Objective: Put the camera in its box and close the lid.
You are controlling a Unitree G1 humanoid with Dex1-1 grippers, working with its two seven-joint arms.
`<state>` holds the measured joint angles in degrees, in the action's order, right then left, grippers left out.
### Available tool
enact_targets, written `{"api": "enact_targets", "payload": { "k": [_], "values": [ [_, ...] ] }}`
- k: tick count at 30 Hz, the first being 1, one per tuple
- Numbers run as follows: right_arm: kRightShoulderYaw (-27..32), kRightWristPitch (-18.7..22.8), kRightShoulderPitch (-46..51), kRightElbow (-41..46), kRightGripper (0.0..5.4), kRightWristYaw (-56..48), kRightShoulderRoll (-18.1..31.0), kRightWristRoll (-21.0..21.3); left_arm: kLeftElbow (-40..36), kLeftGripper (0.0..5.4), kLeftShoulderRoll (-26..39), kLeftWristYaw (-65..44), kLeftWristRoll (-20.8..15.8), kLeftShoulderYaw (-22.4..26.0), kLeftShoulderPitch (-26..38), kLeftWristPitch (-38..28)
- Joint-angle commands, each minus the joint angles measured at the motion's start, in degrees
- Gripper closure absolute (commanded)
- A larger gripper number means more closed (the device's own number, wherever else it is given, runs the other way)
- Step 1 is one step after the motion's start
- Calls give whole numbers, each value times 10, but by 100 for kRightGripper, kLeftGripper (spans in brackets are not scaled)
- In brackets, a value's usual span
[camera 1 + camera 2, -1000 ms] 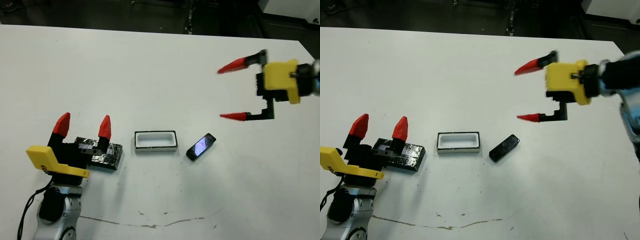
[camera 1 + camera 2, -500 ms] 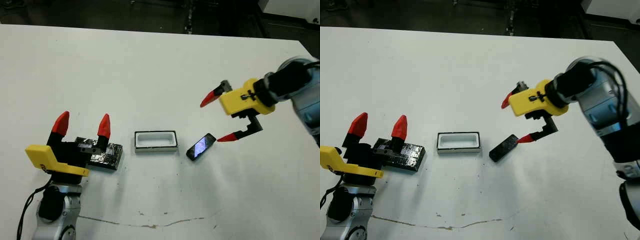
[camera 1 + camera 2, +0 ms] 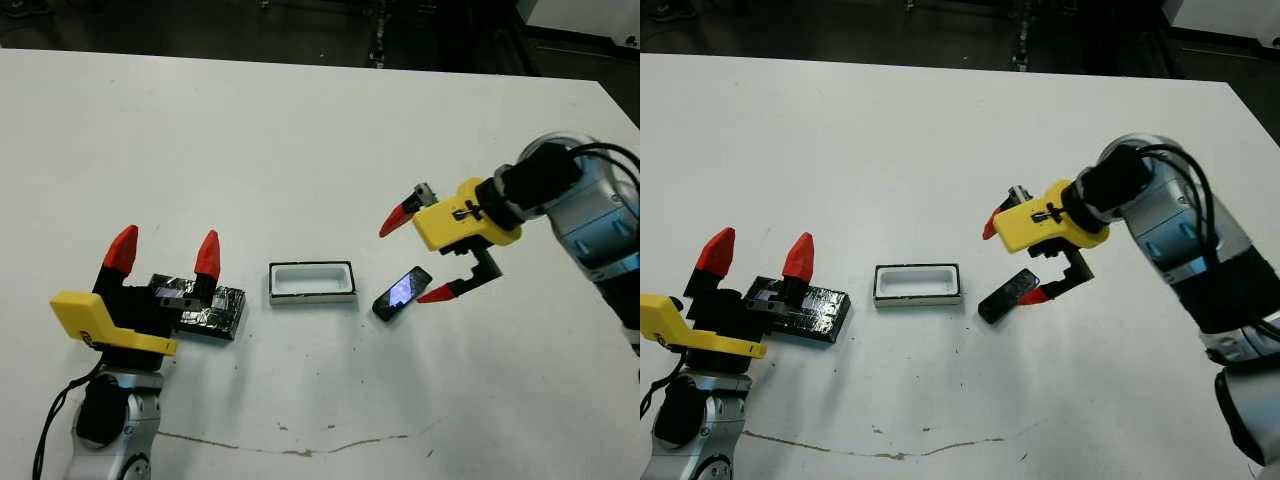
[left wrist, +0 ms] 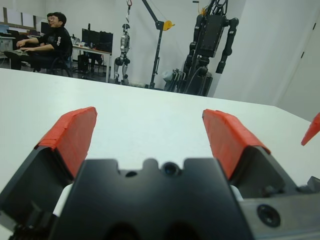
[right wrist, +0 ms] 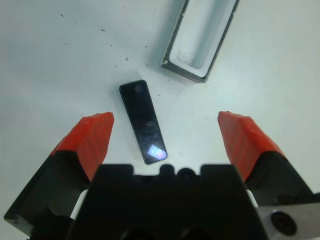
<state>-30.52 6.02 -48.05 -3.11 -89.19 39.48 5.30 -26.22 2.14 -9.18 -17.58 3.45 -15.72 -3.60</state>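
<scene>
The camera (image 3: 402, 293), a slim black slab with a bluish glossy face, lies flat on the white table just right of the box (image 3: 311, 297). The box is a shallow open tray with a white lining and nothing in it. My right gripper (image 3: 405, 262) hangs open over the camera, one red fingertip close to the camera's right end. In the right wrist view the camera (image 5: 143, 121) lies between the fingers, the box (image 5: 185, 71) beyond it. The crinkly black lid (image 3: 218, 310) lies left of the box, partly hidden under my open left gripper (image 3: 165, 250).
A thin dark scuff line (image 3: 300, 447) runs across the table near its front edge. The table's far edge (image 3: 300, 62) meets a dark floor. In the left wrist view a seated person (image 4: 50, 35) and robot stands (image 4: 210, 45) show beyond the table.
My right gripper has swung down and left from high at the right until it hangs over the camera. The left arm, lid, box and camera have not moved.
</scene>
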Motion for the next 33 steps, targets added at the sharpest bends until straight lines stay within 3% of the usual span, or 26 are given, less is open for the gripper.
{"api": "enact_targets", "payload": {
  "k": [1, 13, 23, 33],
  "values": [
    [-9, -4, 16, -14, 2, -3, -7, 2, -4, 0, 3, 1, 5, 1, -8, 4],
    [-17, -31, 26, -79, 14, -5, -30, 7, -1, 0, 2, -3, 4, 0, -10, -3],
    [-17, -69, 29, -131, 159, 14, -46, 26, -7, 0, 1, 3, 8, -3, -13, 3],
    [-3, -60, 49, -128, 318, 24, -52, 21, -7, 0, 1, 2, 4, -2, -14, 5]
  ]
}}
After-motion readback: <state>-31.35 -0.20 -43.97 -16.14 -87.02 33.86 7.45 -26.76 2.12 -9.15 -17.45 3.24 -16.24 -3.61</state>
